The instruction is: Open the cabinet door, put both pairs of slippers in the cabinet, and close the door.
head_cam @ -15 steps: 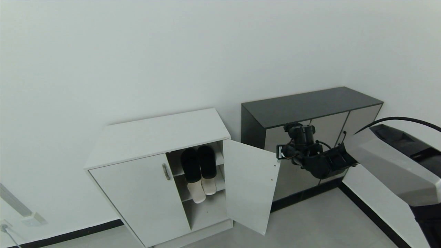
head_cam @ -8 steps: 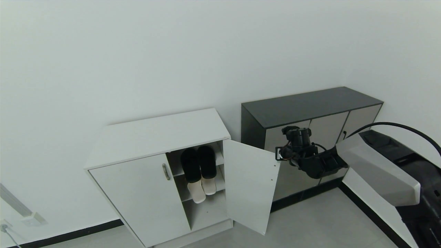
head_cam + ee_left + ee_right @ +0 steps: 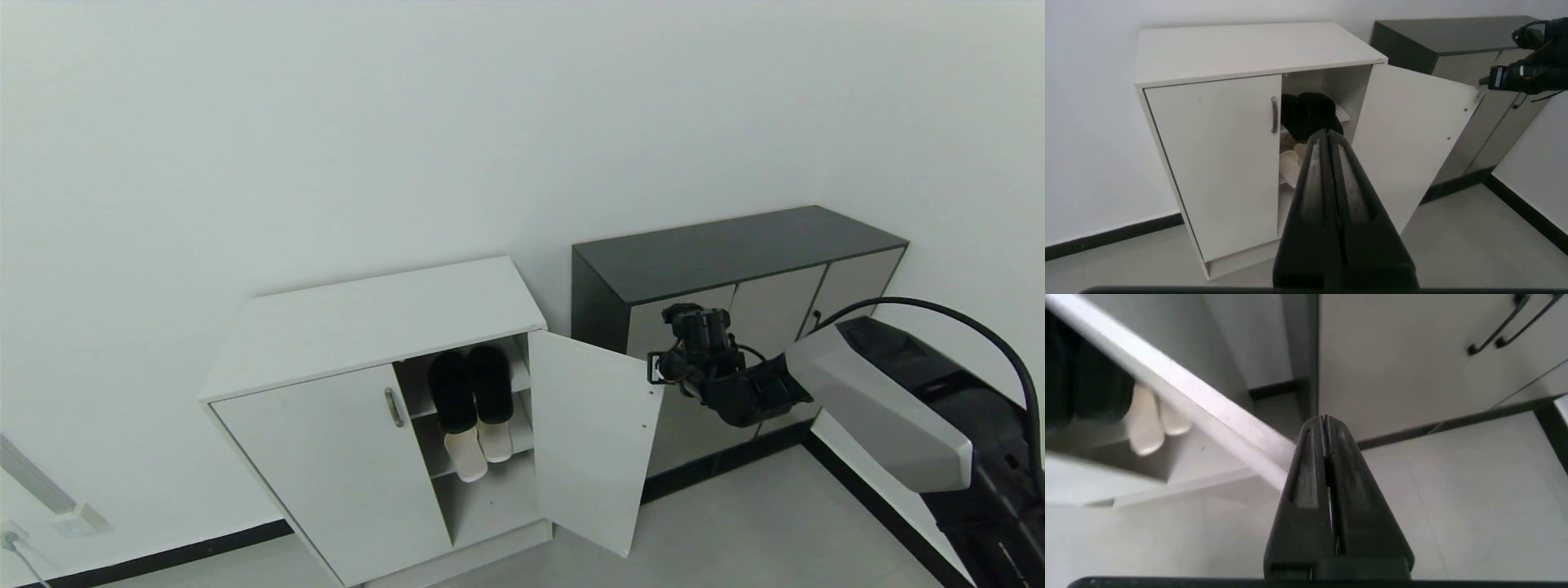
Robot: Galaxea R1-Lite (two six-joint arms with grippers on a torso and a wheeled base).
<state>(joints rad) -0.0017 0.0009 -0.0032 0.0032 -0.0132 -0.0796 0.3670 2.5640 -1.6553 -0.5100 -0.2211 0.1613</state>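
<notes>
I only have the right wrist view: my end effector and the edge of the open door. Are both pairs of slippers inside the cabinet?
Observer: Yes. The head view shows the black slippers above the white slippers, both in the cabinet's open right half.
Operator: Where along the door is my end effector?
Observer: The right end effector is by the upper corner of the free edge of the right door, which is swung well out. I cannot tell if they touch.
Operator: And the other door?
Observer: The left door is shut.
</notes>
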